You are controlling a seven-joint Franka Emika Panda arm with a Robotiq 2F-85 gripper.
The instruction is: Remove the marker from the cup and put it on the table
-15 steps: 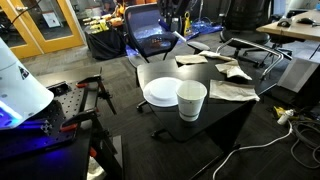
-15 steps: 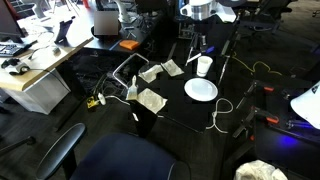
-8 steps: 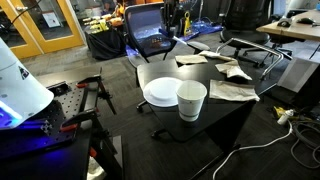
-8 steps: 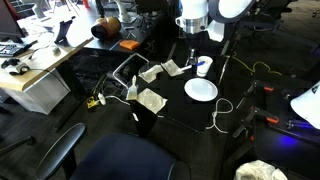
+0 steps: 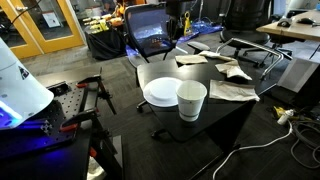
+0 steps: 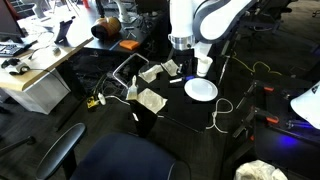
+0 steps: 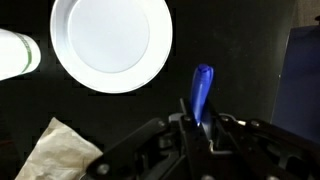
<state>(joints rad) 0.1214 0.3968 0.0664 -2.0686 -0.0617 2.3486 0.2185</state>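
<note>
In the wrist view my gripper (image 7: 201, 128) is shut on the blue marker (image 7: 202, 88). The marker sticks out past the fingertips over the dark table (image 7: 250, 50). The white cup (image 7: 16, 55) lies at the left edge of that view, apart from the marker, beside the white plate (image 7: 110, 45). In an exterior view my gripper (image 6: 180, 68) hangs well above the table (image 6: 175, 108), just beside the cup (image 6: 204, 66). The cup (image 5: 192, 100) stands upright near the table's edge (image 5: 225, 118). The marker does not touch the table.
The flat white plate (image 5: 161, 92) (image 6: 201, 90) lies next to the cup. Crumpled paper napkins (image 5: 232, 90) (image 6: 150, 100) (image 7: 50, 150) lie on the table. An office chair (image 5: 150, 35) stands behind it. A white cable (image 6: 226, 108) runs off the table. A wooden desk (image 6: 40, 62) stands to the side.
My gripper has moved from above the cup down and sideways to a spot still well above the table beside the cup, with the marker in it.
</note>
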